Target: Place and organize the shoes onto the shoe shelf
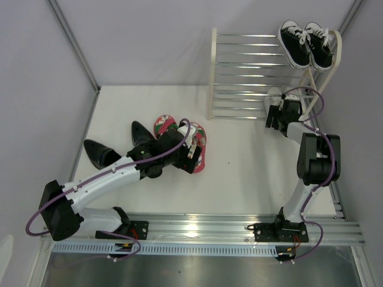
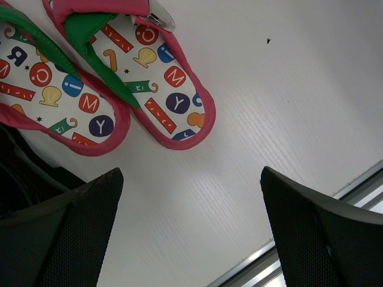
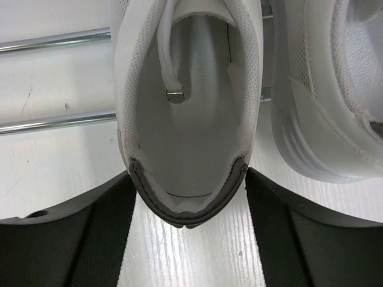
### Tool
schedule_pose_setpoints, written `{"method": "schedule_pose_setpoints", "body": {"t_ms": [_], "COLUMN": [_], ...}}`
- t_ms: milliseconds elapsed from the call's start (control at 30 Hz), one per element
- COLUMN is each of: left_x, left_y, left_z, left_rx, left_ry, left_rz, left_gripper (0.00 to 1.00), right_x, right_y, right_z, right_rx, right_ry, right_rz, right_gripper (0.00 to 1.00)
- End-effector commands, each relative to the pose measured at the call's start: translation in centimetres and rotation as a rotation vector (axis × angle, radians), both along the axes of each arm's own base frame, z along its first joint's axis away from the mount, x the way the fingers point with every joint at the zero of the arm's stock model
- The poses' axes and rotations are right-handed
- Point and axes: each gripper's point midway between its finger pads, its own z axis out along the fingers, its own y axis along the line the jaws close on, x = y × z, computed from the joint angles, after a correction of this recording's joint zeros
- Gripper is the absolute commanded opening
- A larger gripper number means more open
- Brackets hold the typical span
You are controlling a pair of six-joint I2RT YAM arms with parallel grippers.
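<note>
The heel of a white sneaker sits between the fingers of my right gripper, which are closing on both its sides. Its mate stands just to the right. Both lie at the shoe shelf's lower bars. From above, my right gripper is at the front right of the shoe shelf. My left gripper hangs open over bare table, just short of the two red flip-flops. The black dress shoes lie on the table beyond the left arm.
A pair of black canvas sneakers rests on the shelf's top tier at the right. An aluminium rail runs along the table's near edge. Grey walls close in the left, back and right sides.
</note>
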Motion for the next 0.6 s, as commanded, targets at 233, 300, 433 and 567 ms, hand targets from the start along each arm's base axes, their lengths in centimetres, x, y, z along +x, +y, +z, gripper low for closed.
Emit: {"method": "schedule_pose_setpoints", "body": {"t_ms": [233,300,433,567], "left_x": [0.5,0.5,0.4,0.3], "left_y": [-0.5,-0.5,-0.5,-0.6], "left_z": [1.5,1.6,1.6,1.5], "left_rx": [-0.025,-0.025,-0.029,-0.032], "left_ry": [-0.027,-0.027,-0.026,-0.022], "left_rz": [0.013,0.013,0.012,0.007], "left_gripper": [0.99,0.99,0.99,0.99], "right_x": [3.0,2.9,2.5,2.4], "right_y": [0.2,0.2,0.1,-1.0], "right_z": [1.3,1.6,2.7,4.1], "right_rx": [-0.054,-0.057,-0.076,-0.105], "right_ry": [-0.096,-0.112,-0.152,-0.193], "right_rz": [0.051,0.050,0.038,-0.020], "right_gripper": [0.39,0.36,0.33,0.31]}}
